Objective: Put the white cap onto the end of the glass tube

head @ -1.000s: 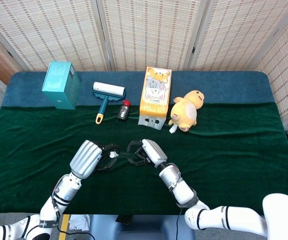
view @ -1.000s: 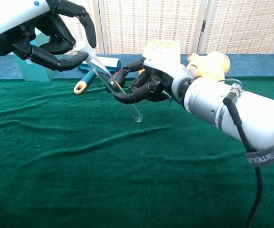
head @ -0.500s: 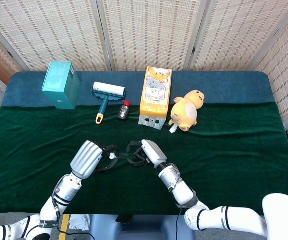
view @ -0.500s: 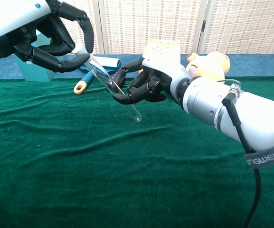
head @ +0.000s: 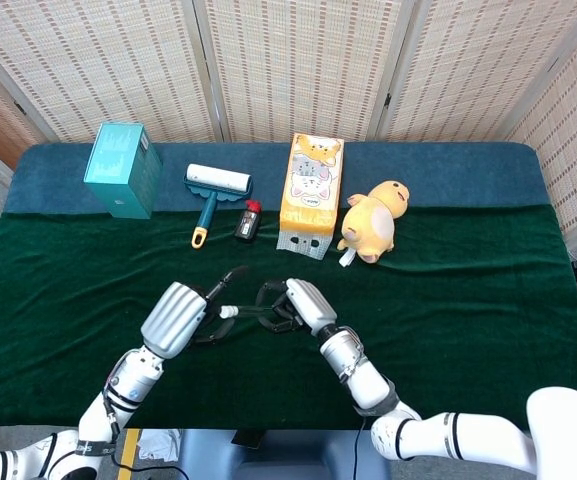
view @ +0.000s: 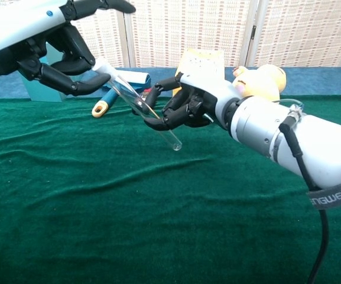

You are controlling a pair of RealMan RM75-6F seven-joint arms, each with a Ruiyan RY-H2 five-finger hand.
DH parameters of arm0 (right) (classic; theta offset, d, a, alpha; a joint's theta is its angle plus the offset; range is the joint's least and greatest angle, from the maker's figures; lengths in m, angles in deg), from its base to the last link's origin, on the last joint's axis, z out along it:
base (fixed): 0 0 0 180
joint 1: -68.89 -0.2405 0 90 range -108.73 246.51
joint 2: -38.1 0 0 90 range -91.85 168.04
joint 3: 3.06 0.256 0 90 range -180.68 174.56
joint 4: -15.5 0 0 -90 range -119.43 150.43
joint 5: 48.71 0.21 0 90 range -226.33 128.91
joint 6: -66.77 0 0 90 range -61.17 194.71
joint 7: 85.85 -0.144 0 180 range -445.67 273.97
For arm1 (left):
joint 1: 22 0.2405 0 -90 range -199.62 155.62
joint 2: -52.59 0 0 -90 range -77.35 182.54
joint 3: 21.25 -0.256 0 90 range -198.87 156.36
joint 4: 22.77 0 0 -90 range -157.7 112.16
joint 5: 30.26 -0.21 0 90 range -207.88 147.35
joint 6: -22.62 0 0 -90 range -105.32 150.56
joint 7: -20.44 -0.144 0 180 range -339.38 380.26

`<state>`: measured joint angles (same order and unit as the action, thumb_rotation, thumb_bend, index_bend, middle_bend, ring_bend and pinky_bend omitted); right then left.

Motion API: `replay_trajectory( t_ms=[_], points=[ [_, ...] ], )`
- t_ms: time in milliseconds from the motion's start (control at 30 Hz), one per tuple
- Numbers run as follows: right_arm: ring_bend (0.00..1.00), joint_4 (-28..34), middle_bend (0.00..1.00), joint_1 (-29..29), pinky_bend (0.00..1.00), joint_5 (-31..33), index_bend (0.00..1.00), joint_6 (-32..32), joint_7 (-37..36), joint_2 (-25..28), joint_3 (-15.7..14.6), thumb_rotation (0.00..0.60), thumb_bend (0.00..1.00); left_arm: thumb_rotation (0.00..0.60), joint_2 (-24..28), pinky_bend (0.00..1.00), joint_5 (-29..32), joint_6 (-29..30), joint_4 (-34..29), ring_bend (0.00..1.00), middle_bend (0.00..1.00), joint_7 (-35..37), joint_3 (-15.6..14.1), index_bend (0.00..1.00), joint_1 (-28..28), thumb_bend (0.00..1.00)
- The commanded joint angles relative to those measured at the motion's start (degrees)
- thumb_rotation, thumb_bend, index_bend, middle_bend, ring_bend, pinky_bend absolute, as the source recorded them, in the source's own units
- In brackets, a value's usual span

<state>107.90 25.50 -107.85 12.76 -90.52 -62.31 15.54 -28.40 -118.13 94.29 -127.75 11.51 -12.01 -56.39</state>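
Observation:
The glass tube (view: 165,132) slants down to the right above the green cloth, its closed end hanging free. My right hand (view: 188,103) grips the tube around its middle. The white cap (view: 101,66) sits at the tube's upper left end. There my left hand (view: 46,41) pinches the cap between its thumb and a finger, with one finger lifted straight out. In the head view the left hand (head: 176,318) and right hand (head: 298,303) meet near the table's front, and the cap (head: 228,311) shows as a white spot between them.
Along the back of the green cloth (head: 468,300) stand a teal box (head: 123,168), a lint roller (head: 213,190), a small black and red item (head: 249,220), an orange cartoon carton (head: 311,195) and a yellow plush toy (head: 373,220).
One finger of my left hand has lifted away from the cap and now points outward. The tube's closed end has shifted slightly to the right.

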Motion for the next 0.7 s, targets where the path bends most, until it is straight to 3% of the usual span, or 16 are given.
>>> replay_trajectory(
  t_ms=[33, 200, 333, 533, 700],
  points=[
    [1.00, 0.06, 1.00, 0.25, 1.00, 0.19, 0.89, -0.25, 0.66, 0.68, -0.19, 0.600, 0.69, 0.600, 0.63, 0.82, 0.41, -0.52, -0.30, 0.88, 1.00, -0.22, -0.21, 0.05, 0.04, 0.39],
    [1.00, 0.10, 1.00, 0.71, 1.00, 0.60, 0.89, -0.66, 2.82, 2.65, -0.82, 0.600, 0.69, 0.600, 1.97, 0.82, 1.12, -1.10, -0.46, 0.81, 0.97, 0.14, -0.42, 0.00, 0.25, 0.36],
    [1.00, -0.15, 1.00, 1.08, 1.00, 1.02, 0.89, -1.09, 6.48, 5.33, -1.94, 0.600, 0.69, 0.600, 3.53, 0.81, 1.51, -0.67, -0.18, 0.75, 0.90, 0.38, -0.65, 0.00, 1.00, 0.36],
    [1.00, -2.14, 1.00, 1.65, 1.00, 2.42, 0.89, -2.91, 14.29, 7.65, -4.76, 0.600, 0.69, 0.600, 5.93, 0.64, 3.77, -0.14, 1.46, 0.65, 0.81, 1.65, -1.03, 0.04, 2.73, 0.36],
    [1.00, -5.86, 1.00, 1.40, 1.00, 2.25, 0.88, -4.96, 21.30, 6.09, -7.27, 0.600, 0.69, 0.600, 6.34, 0.57, 5.12, 0.84, 3.68, 0.62, 0.77, 3.32, -1.33, 0.05, 4.26, 0.36]
  ],
)
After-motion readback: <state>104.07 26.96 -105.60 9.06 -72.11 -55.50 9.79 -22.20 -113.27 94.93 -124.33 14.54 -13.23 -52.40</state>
